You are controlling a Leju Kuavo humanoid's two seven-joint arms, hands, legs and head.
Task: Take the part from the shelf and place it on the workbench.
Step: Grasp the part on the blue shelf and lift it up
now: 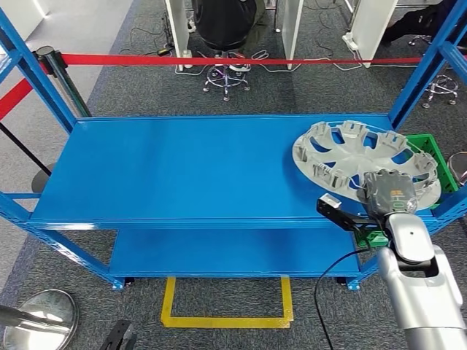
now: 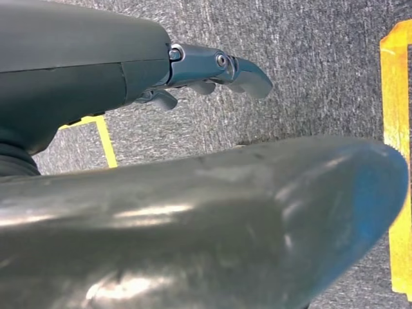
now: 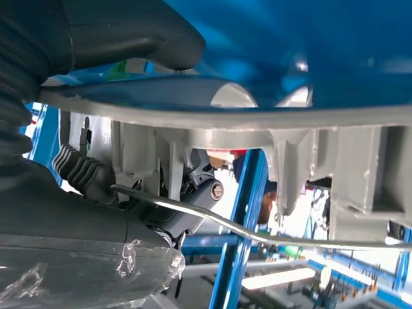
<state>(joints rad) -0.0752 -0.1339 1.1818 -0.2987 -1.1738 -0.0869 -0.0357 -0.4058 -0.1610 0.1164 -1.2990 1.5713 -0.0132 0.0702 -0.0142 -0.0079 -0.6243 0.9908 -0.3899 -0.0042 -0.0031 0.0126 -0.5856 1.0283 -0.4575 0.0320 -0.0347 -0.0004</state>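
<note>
Nearest the robot, the left hand hangs over grey carpet and yellow floor tape, its fingers loosely extended and holding nothing. The right hand reaches over the front edge of the blue shelf and has hold of the part, a pale grey wheel cover lying inner face up at the shelf's right end; the right wrist view shows the thumb on one side of the rim and dark fingers curled among the ribs on the other, so the hand is clamped on the rim. The part appears to rest on the shelf or barely clear of it, so the taking seems just begun and the carry and the placing on the workbench are left. A green crate sits just beside and partly under the part. Beyond the shelf lie more grey carpet, a red barrier tape, white desk legs and a person seated on a wheeled chair.
</note>
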